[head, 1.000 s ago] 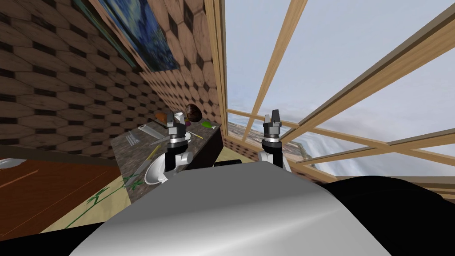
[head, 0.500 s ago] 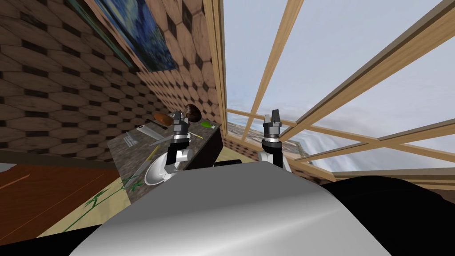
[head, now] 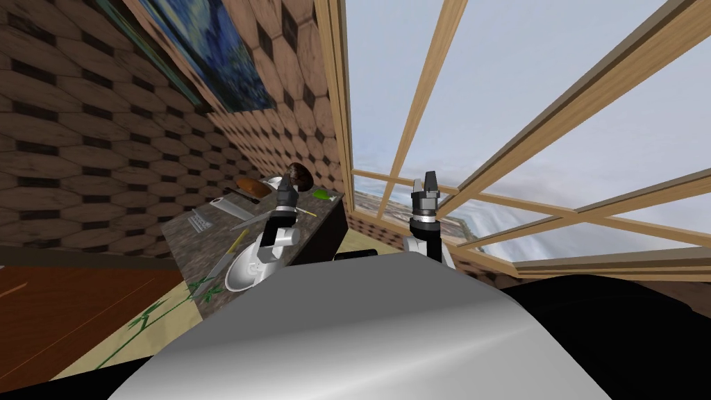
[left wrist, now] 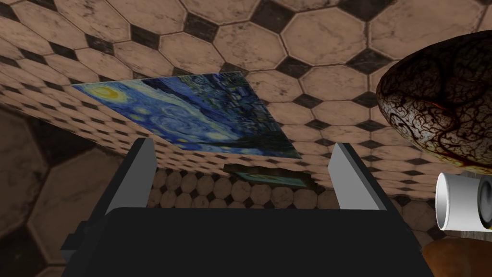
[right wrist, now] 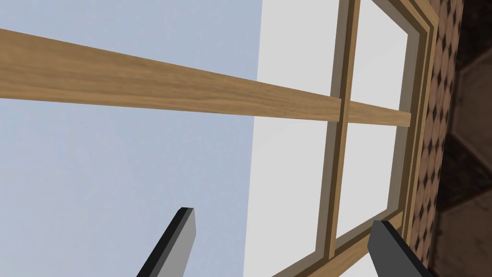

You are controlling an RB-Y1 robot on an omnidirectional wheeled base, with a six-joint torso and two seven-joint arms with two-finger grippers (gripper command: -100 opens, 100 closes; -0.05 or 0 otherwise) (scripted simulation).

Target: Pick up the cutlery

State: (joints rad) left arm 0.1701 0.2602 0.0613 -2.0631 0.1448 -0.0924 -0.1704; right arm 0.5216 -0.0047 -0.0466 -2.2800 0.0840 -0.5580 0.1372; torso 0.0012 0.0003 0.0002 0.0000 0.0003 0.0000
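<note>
Step in hand, by judgement: approach to the cutlery, no grasp made. The left jaws stand spread and empty above the counter, aimed at the tiled wall and the blue painting, not down at the work. The right jaws are likewise spread and empty, held clear beside the counter on the window side. The nearest piece of cutlery, a knife with a yellow handle and a thin grey blade, lies flat on the counter just beside a white bowl. A second slim grey utensil lies further in. Recommended: pitch the left wrist down, set the jaws across the yellow handle rather than the flat blade, descend until both fingers bracket it, and keep off the bowl's rim. A flat, thin piece on a hard top will likely slip if caught shallow. The counter is dark, mottled and stone-like. Beyond the jaws are a rounded, dark, veined object and a plain white cylinder.
</note>
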